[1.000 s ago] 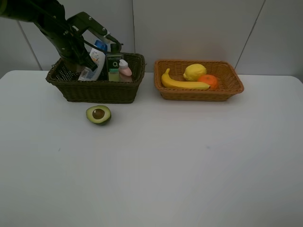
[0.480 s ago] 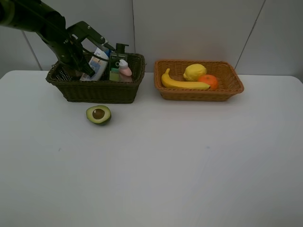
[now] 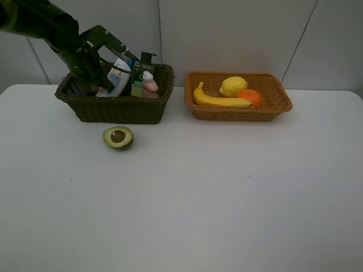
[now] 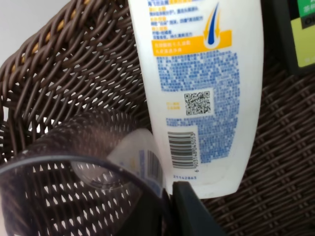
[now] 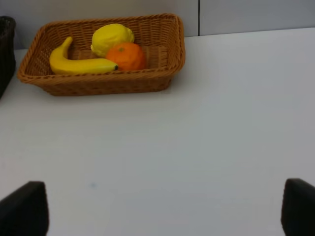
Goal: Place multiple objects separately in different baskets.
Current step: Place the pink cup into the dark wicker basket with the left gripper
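White bench (image 3: 227, 198) carries dark basket (image 3: 113, 107) with white bottle (image 4: 197, 73), green pump bottle (image 3: 138, 76) and pink bottle (image 3: 150, 82) inside; halved avocado (image 3: 118, 137) lies just before it. Left gripper (image 4: 170, 206) inside dark basket, clamped on mauve cup (image 4: 74, 187) rim. Right gripper (image 5: 157, 206) spread wide, holding nothing; banana (image 5: 78, 64), lemon (image 5: 112, 38), orange (image 5: 127, 55) in tan basket (image 5: 98, 83).
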Controlling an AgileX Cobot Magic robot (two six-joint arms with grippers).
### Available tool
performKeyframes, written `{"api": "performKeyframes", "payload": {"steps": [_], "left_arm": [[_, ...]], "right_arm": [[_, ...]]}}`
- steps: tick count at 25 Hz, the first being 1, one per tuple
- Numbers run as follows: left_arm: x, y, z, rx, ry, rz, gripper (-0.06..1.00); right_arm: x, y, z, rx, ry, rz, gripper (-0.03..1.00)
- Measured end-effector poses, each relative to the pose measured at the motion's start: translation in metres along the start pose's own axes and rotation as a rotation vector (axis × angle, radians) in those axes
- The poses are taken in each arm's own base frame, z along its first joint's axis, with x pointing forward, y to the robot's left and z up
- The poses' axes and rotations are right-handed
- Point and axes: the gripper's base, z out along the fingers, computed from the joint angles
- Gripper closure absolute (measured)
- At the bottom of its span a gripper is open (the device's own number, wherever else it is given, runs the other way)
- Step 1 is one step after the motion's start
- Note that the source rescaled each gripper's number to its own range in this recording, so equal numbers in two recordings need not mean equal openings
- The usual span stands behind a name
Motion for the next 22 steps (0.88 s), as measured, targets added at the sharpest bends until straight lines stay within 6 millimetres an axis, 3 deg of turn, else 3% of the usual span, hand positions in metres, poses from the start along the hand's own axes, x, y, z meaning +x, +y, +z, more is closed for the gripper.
{"api": "performKeyframes", "payload": {"steps": [3, 9, 12, 15, 22], "left_arm": [[0.0001, -0.0006, 0.0003, 0.005, 0.0, -0.01, 0.83], [0.0021, -0.001, 0.0003, 0.01, 0.022, -0.015, 0.24], [0.0017, -0.0003, -0.0017, 0.008, 0.024, -0.016, 0.05], [0.0008, 0.0011, -0.0062, 0.006, 0.025, -0.027, 0.01], [0.0025, 0.0024, -0.0095, 0.009, 0.048, -0.057, 0.0]], "right_arm": [[0.0, 0.0, 0.0, 0.0, 0.0, 0.0, -0.03], [0.0, 0.0, 0.0, 0.0, 0.0, 0.0, -0.03], [0.0, 0.0, 0.0, 0.0, 0.0, 0.0, -0.03], [0.0, 0.0, 0.0, 0.0, 0.0, 0.0, -0.03], [0.0, 0.0, 0.0, 0.0, 0.0, 0.0, -0.03]]}}
